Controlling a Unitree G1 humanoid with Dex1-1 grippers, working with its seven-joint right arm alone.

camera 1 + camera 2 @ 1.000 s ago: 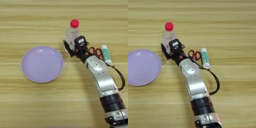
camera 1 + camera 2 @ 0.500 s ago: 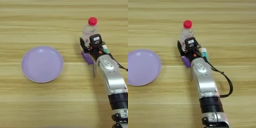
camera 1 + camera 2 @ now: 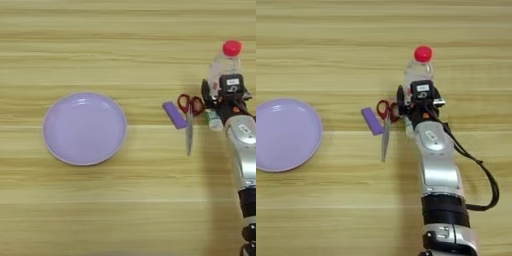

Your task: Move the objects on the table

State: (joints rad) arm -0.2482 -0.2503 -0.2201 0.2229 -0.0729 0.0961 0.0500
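bottle with the red cap [image 3: 418, 70] is carried above the right side of the wooden table [image 3: 100, 210]. the black gripper [image 3: 417, 96] squeezes its sides, so it stays upright. scissors [image 3: 386, 120], the purple block [image 3: 372, 121] and the glue stick [image 3: 214, 119] lie beside it. the lilac plate [image 3: 84, 128] sits left.

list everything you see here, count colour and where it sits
plate: 1, lilac, left part of the table
block: 1, purple, centre, just left of the scissors
scissors: 1, red handles, blades pointing toward the near edge
bottle: 1, clear with red cap, upright, at the end effector
glue stick: 1, white, mostly hidden beside the arm
table: 1, light-brown wood
end effector: 1, black, at the bottle's base
forearm: 1, silver, coming from the bottom edge
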